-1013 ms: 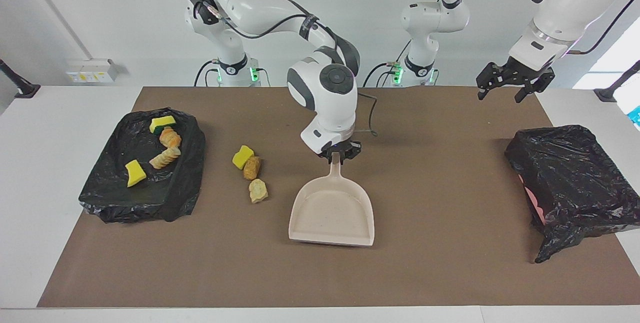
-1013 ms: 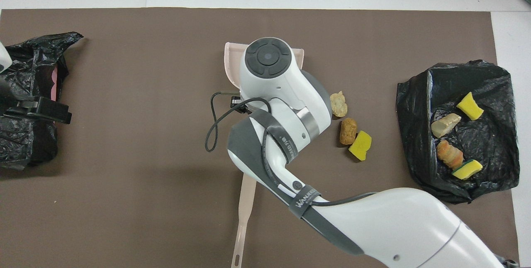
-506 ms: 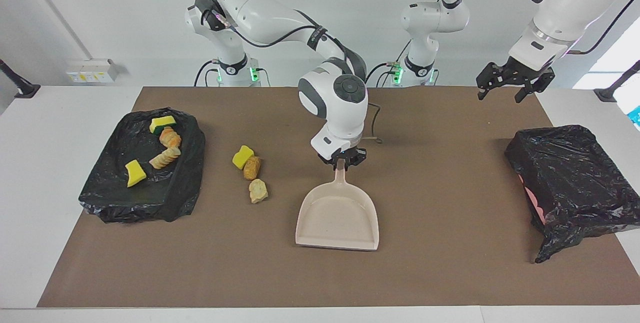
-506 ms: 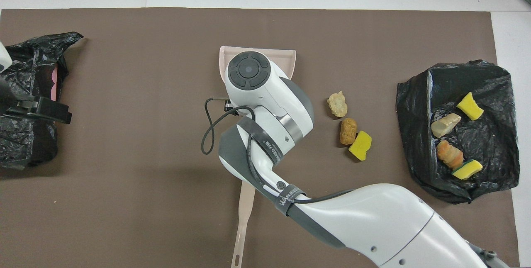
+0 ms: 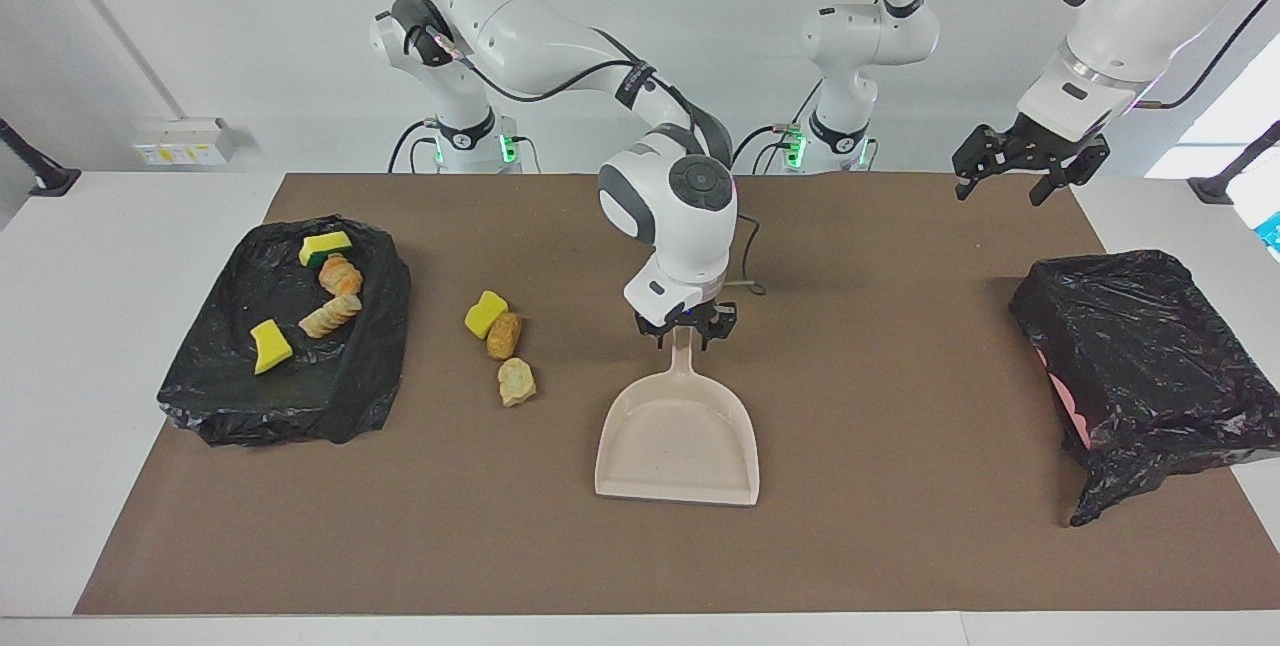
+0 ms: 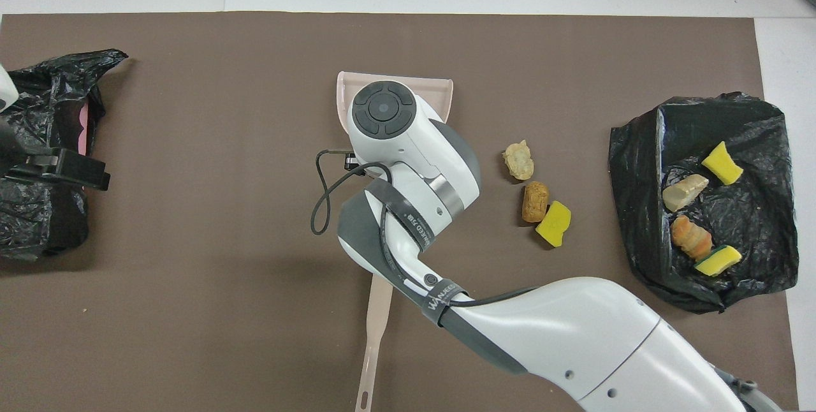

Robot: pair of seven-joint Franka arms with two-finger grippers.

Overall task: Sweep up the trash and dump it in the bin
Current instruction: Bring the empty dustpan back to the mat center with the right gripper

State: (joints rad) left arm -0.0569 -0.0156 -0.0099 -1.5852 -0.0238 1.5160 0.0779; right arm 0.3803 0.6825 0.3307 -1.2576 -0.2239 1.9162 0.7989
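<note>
Trash: three loose pieces on brown mat (image 5: 900, 546) — yellow sponge chunk (image 5: 486, 313), orange-brown lump (image 5: 504, 335), tan lump (image 5: 516, 382) — row running away from robots. Four more pieces in black-bagged tray (image 5: 200, 396) at right arm's end. Dustpan (image 5: 678, 436) flat mid-counter, mouth away from robots. Right claw (image 5: 687, 325) at handle top, fingers parted about it; overhead view hides this under arm. Left claw (image 5: 1010, 171) waits, wide, raised above the counter near second black bag (image 5: 1150, 366).
</note>
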